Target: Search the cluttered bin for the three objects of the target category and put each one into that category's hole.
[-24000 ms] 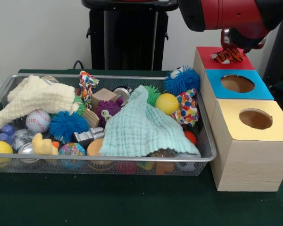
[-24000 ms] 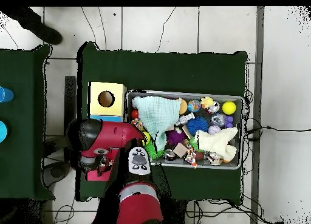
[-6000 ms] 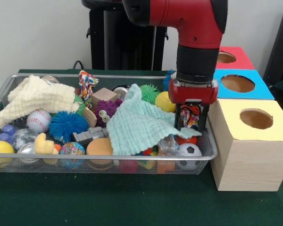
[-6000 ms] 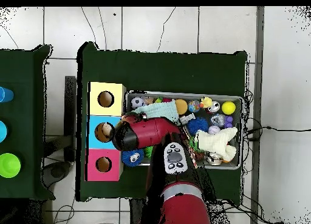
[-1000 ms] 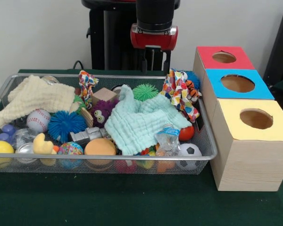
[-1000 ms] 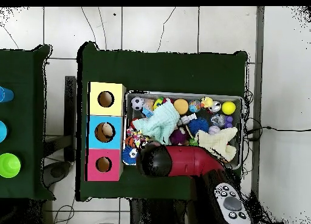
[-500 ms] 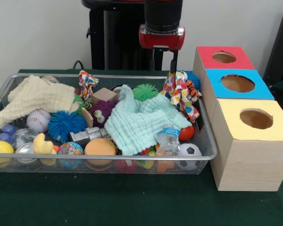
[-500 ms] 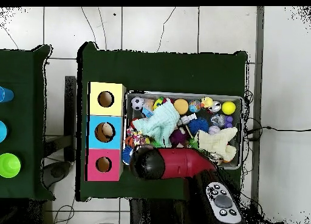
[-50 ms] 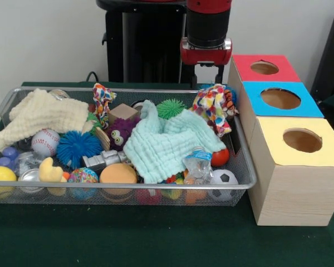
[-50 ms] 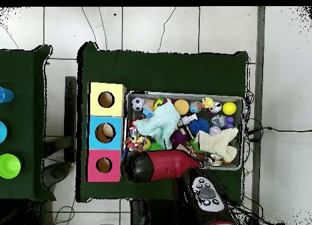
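My gripper [image 9: 207,77] hangs open at the far right corner of the wire bin [image 9: 246,169], with nothing between its fingers. Just under its tips lies a bunched cloth with coloured spots [image 9: 214,105], draped against the bin's right wall; I cannot tell whether they touch. A second spotted cloth [image 9: 103,99] stands further left. Beside the bin are three wooden boxes with holes: red [image 9: 265,68], blue [image 9: 280,98], yellow [image 9: 301,140]. In the overhead view the red arm [image 10: 159,165] hides the gripper; the spotted cloth [image 10: 135,141] shows beside the blue box [image 10: 105,133].
A mint cloth [image 9: 167,142] covers the bin's middle and a cream cloth [image 9: 44,114] its left end. Around them lie a baseball [image 9: 44,143], a blue spiky ball [image 9: 78,147], a green spiky ball [image 9: 171,108], a soccer ball [image 9: 221,178] and several other toys.
Over the last second the gripper slid right along the bin's far edge to above the spotted cloth, whose top shifted right. Six seconds ago it stood low around that cloth.
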Motion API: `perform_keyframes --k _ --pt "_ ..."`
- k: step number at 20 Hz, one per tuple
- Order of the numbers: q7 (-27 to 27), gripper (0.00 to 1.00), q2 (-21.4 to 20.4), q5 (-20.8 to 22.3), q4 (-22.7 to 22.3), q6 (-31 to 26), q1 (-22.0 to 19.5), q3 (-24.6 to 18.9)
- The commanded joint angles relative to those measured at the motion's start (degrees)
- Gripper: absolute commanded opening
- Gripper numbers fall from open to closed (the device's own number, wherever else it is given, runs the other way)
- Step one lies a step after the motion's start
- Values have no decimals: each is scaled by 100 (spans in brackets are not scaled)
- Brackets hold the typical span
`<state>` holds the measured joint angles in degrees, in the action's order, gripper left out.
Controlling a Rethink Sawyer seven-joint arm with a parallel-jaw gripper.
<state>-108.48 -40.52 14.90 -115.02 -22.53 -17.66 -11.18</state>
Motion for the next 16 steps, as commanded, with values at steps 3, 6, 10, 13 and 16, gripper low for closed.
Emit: perform_keyframes --k 3,6,10,13,16 --pt "-791 100 524 -58 52 674 335 -173" --pt "-755 100 538 -126 83 639 338 -203" --pt "-726 100 542 -160 69 664 316 -246" --pt "-712 100 638 -134 139 713 325 -223" --pt "-714 100 658 -130 177 713 343 -202"
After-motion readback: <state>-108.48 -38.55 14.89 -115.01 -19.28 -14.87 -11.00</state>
